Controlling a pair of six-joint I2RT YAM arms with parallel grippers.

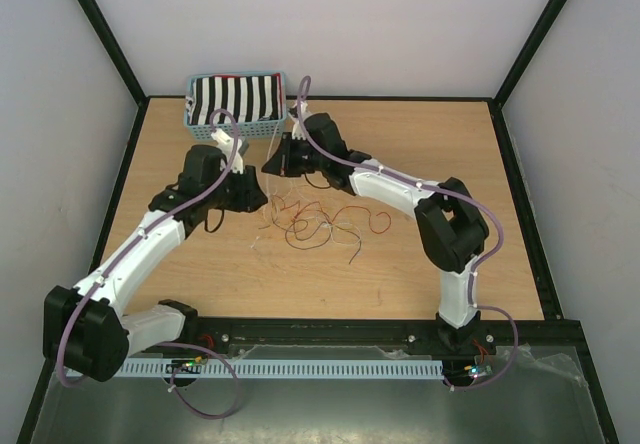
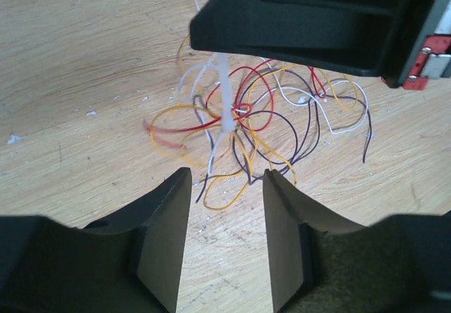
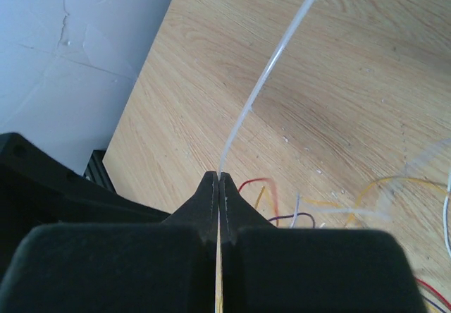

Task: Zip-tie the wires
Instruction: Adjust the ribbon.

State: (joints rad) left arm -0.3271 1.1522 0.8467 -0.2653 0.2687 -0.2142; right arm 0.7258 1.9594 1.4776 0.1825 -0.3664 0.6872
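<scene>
**Near edge.** Both arm bases sit at the near edge of the table (image 1: pixel 440 164), with a white slotted duct (image 1: pixel 300 368) in front of them. Neither affects the work.

**Centre of the table.** The wires (image 2: pixel 243 110) are partly lifted off the wood in a loose tangle of red, orange, yellow, white and dark loops. The zip tie (image 3: pixel 275 59) gathers them at one point. In the left wrist view its head sits on that point and its strap rises straight up.

**Left gripper** (image 2: pixel 227 179). Fingers are apart with nothing between them, just short of the tangle on its left side.

**Right gripper** (image 3: pixel 219 179). Fingers are pressed together on the strap of the zip tie, above the bundle.

**Step in hand (judged): cinch the loop.**
1. Steady the head with the left gripper before pulling. The strands look light, so an unsupported pull would probably lift the whole tangle.
2. Pull the strap along its own line — a sideways pull is likely to bind it in the head.
3. Check that every strand passes through the loop. Several loops spread toward the right edge, and the views do not show whether all are captured.

**Far edge.** A basket (image 1: pixel 245 130) holding a striped cloth (image 1: pixel 235 97) stands left of centre, close behind both grippers — it limits pull travel in that direction. The purple cables (image 1: pixel 190 204) arch over the arms, so keep them off the strap.
</scene>
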